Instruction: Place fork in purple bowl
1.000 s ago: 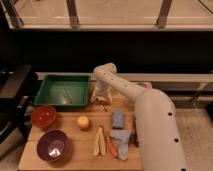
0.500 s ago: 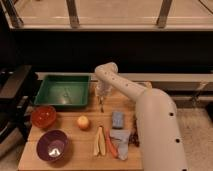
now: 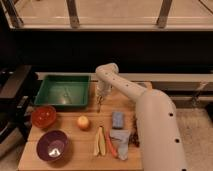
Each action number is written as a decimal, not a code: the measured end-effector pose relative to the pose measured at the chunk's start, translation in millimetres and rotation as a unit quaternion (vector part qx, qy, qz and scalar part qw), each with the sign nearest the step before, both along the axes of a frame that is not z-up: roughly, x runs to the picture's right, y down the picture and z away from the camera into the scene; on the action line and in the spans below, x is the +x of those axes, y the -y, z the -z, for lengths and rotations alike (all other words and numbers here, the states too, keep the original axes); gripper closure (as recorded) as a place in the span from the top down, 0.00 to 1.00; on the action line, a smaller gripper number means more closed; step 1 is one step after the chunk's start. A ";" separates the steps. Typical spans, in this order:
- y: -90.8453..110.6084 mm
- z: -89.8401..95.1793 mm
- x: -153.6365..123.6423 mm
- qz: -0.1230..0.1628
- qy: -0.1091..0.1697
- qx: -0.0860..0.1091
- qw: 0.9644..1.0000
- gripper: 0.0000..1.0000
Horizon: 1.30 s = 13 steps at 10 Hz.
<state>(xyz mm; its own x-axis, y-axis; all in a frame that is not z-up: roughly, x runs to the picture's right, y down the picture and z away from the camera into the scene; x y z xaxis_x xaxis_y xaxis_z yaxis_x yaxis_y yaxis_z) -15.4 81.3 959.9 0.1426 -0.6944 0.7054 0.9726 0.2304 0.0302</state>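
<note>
Hovering pincer (image 3: pixel 101 98) beside green tray (image 3: pixel 64 77), orange fruit (image 3: pixel 83 122) between it and purple bowl (image 3: pixel 52 146).

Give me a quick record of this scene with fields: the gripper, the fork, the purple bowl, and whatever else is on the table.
gripper: gripper low over the table, just right of the green tray
fork: fork, slim and pale, held in the gripper
purple bowl: purple bowl at the table's front left, far from the fork
others: red-brown bowl, round fruit, yellow strips, orange stick, blue sponge
status: fork not yet in bowl
</note>
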 end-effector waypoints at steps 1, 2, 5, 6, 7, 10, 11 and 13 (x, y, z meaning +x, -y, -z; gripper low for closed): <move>0.3 0.7 0.8 0.002 -0.001 0.000 1.000 0.00; 0.1 1.1 0.8 0.001 -0.001 -0.001 1.000 0.00; 3.7 12.1 5.3 -0.014 -0.001 0.013 1.000 0.00; 13.3 26.1 7.6 -0.034 0.002 0.029 0.999 0.00; 22.0 38.9 6.8 -0.047 0.007 0.038 0.998 0.00; 65.3 104.9 6.6 -0.100 0.034 0.068 0.992 0.00; 72.8 120.4 4.9 -0.112 0.043 0.073 0.990 0.00; 79.8 150.9 -8.1 -0.136 0.070 0.080 0.985 0.00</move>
